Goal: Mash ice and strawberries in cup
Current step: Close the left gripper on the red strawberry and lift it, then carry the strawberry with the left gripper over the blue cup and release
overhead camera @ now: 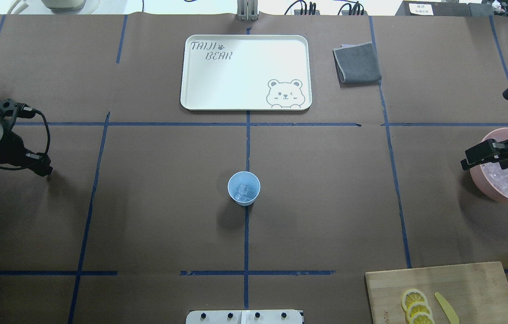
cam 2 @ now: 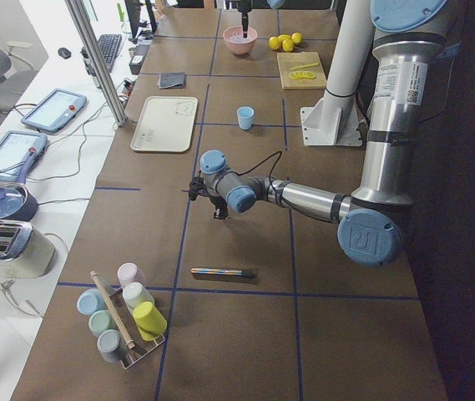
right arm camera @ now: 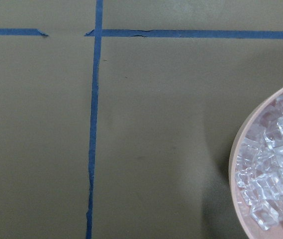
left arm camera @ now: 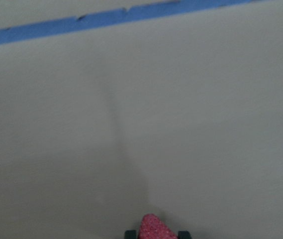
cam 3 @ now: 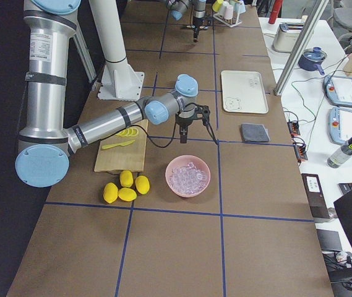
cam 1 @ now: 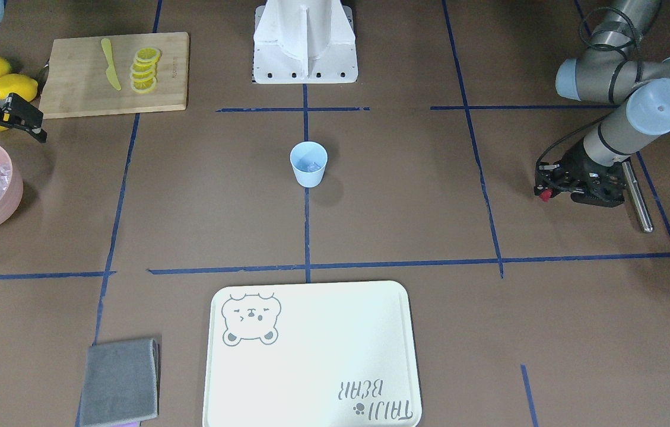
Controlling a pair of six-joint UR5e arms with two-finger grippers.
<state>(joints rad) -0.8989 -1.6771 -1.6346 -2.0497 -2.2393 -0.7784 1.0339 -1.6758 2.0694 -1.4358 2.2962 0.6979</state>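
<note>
left claw (cam 1: 543, 193) – clamped on strawberry (left arm camera: 153, 227) | right claw (cam 1: 42, 128) – apart, empty, by pink bowl (cam 1: 14, 191)

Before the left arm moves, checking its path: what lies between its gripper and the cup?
Overhead view: only table paper and one blue tape line separate left gripper and cup.

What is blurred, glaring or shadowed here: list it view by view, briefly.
Left wrist view: out of focus throughout, the strawberry at the bottom edge a soft red blob. Right wrist view: sharp, the ice edges crisp. Front-facing view: the tray reads bright, nearly washed out. Overhead view: the cup casts a soft shadow toward the robot.
</note>
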